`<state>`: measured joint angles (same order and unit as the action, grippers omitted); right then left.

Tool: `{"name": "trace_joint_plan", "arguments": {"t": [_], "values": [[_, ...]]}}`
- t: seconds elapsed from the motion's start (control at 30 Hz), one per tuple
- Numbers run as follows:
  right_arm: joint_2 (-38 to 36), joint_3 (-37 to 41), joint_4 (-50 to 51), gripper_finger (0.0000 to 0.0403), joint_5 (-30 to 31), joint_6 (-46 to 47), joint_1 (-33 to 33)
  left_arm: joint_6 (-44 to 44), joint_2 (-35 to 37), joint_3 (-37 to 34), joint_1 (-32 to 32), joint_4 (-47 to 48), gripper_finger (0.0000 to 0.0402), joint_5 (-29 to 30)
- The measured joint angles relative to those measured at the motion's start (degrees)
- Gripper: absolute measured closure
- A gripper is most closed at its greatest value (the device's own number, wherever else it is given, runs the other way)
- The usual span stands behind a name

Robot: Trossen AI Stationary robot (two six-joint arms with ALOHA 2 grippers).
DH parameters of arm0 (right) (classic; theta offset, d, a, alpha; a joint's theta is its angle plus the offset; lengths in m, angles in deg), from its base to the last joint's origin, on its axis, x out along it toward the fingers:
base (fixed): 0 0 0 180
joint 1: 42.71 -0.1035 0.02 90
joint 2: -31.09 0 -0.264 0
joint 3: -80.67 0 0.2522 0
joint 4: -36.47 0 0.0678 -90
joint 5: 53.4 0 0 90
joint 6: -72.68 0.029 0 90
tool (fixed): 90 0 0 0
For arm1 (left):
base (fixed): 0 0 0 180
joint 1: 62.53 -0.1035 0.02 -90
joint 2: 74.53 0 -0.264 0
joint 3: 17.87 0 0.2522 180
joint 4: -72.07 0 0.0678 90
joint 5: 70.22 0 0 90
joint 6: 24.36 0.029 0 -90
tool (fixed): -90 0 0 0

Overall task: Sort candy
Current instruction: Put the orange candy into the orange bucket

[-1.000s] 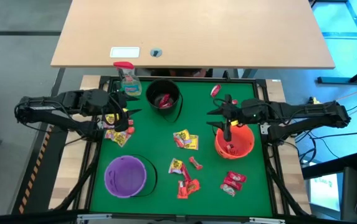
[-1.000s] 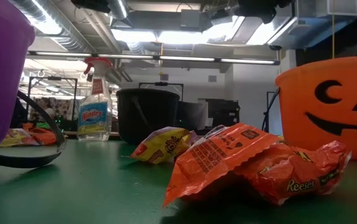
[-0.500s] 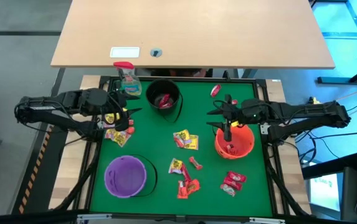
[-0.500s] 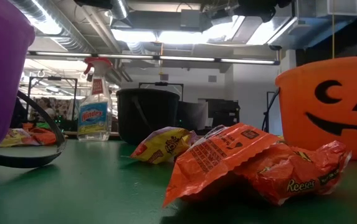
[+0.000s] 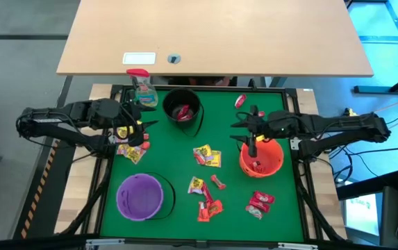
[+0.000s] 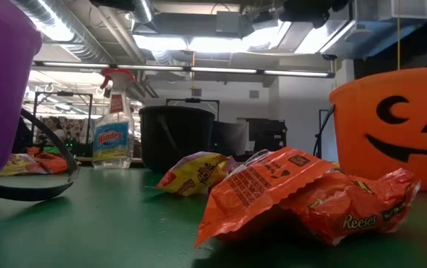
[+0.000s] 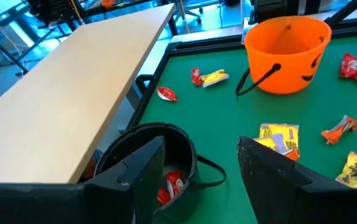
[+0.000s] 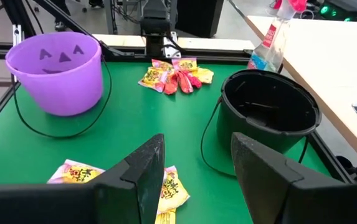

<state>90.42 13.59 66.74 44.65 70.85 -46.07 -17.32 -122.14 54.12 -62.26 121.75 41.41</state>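
Fingers of both grippers apart, empty; candy [image 5: 206, 157], arms unmoved since before.

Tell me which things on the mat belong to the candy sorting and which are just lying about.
Job:
candy
black bucket
purple bucket
orange bucket
left hand, open, over candy
right hand, open, at orange bucket's rim

Lying about:
spray bottle
wooden table

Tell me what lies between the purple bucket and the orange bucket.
In the high view, loose candy lies on the green mat between the purple bucket and the orange bucket.
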Motion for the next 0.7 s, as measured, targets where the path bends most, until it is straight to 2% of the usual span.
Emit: {"name": "trace_joint_plan", "arguments": {"t": [0.27,0.47,0.7], "values": [[2.5,0.0,-0.3,0.0219,0.0,-0.3,0.0,-1.5,0.0,0.0,0.0,1.8,0.0208,-0.1],[2.8,0.0,-0.6,0.0219,0.0,-1.5,0.0,-5.2,-0.1,0.0,0.0,6.7,0.0208,-0.3],[2.8,0.0,-3.3,0.0219,0.4,-4.4,0.0,-8.2,-1.8,0.0,-1.6,9.4,0.0208,-7.8]]}}
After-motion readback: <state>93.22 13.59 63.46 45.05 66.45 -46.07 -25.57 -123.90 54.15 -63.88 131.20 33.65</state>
